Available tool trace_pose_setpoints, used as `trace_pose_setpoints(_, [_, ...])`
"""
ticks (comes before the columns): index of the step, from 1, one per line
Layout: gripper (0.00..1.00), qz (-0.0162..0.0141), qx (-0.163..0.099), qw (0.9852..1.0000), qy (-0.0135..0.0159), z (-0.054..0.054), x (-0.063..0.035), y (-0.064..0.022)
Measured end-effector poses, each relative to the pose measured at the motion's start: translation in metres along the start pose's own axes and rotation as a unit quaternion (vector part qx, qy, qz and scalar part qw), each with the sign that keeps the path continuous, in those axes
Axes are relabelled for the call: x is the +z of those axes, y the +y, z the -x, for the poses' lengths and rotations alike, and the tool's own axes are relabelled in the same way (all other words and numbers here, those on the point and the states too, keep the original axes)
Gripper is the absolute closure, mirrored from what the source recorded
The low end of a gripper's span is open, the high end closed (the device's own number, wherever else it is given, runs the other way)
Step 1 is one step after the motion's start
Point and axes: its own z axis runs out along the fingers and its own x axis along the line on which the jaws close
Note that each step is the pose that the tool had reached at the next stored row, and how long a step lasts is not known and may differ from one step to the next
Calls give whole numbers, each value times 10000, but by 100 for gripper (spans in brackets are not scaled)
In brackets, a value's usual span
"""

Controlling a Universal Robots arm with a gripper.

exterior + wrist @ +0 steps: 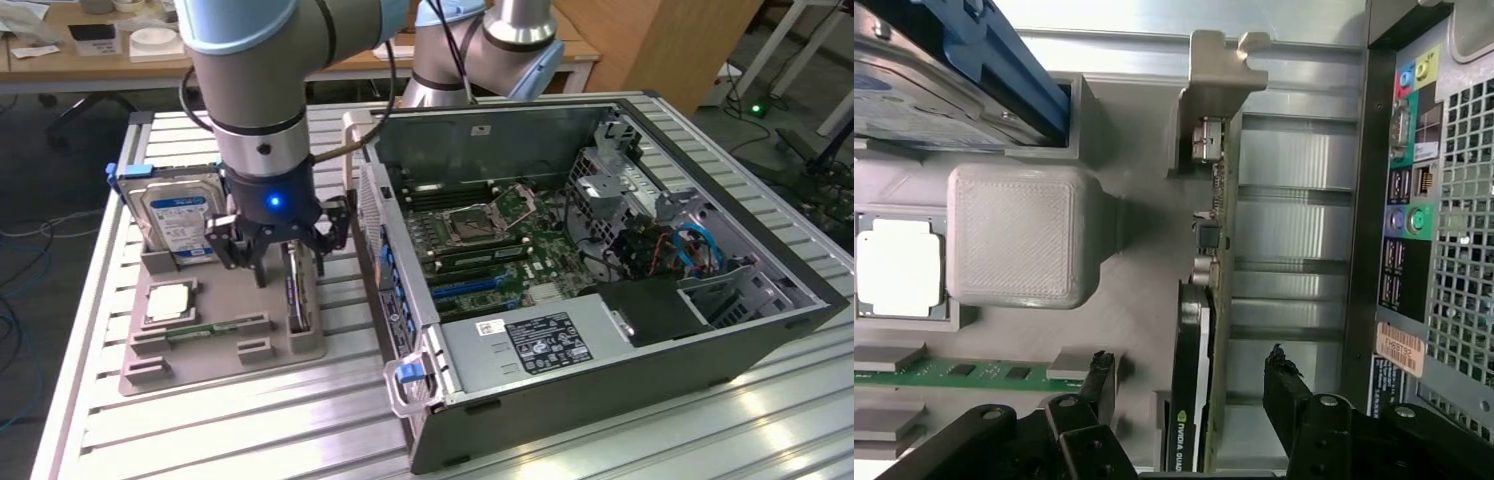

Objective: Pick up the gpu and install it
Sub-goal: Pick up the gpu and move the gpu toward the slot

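Gpu on edge between spread fingers of end effector.

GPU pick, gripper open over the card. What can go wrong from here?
1. The gripper straddles the gpu, a thin card on edge; uneven contact could tilt and jam it in the tray slot.
2. The end opposite its bracket sits in a holder post; a skewed lift may snag.
3. The case wall stands close beside; a swing could clip it.
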Motion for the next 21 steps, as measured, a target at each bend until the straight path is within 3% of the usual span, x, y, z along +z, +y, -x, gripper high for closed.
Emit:
trace_pose_setpoints(13, [29,0,0,10000,6,0,193,-1])
trace_pose_setpoints(16, [29,-22,2,10000,8,1,205,34])
trace_pose_setpoints(21, [29,-25,105,9999,6,1,221,42])
